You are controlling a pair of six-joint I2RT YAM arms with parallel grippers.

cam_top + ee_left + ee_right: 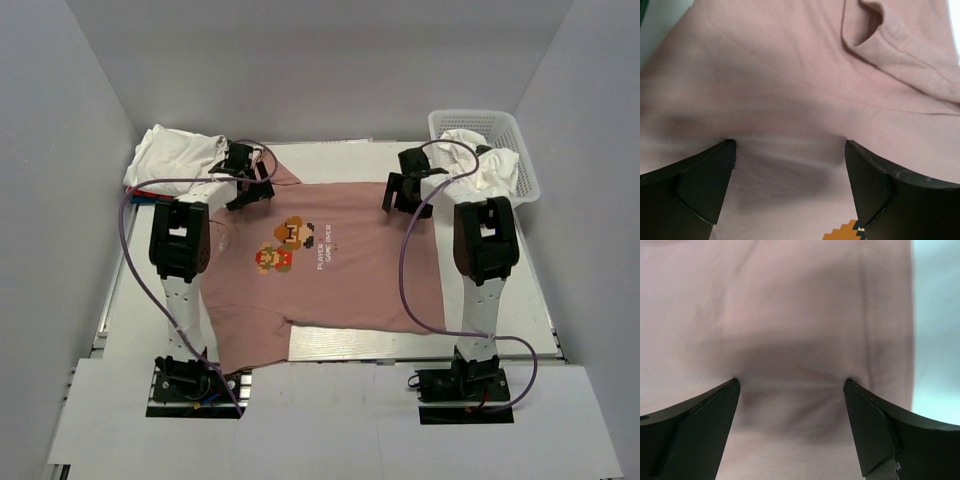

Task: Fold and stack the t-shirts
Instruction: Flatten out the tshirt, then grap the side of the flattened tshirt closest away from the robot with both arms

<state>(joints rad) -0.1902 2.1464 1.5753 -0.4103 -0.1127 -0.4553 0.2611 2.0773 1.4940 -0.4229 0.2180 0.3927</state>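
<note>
directly beneath spread fingers, pink t-shirt

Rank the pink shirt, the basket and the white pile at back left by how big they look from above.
1. Pink shirt: by far the largest, spread flat across the table.
2. Basket and white pile: these look about alike in the top view, too close to rank.

Overhead plus 2 downward wrist close-ups share the pink t-shirt.
</note>
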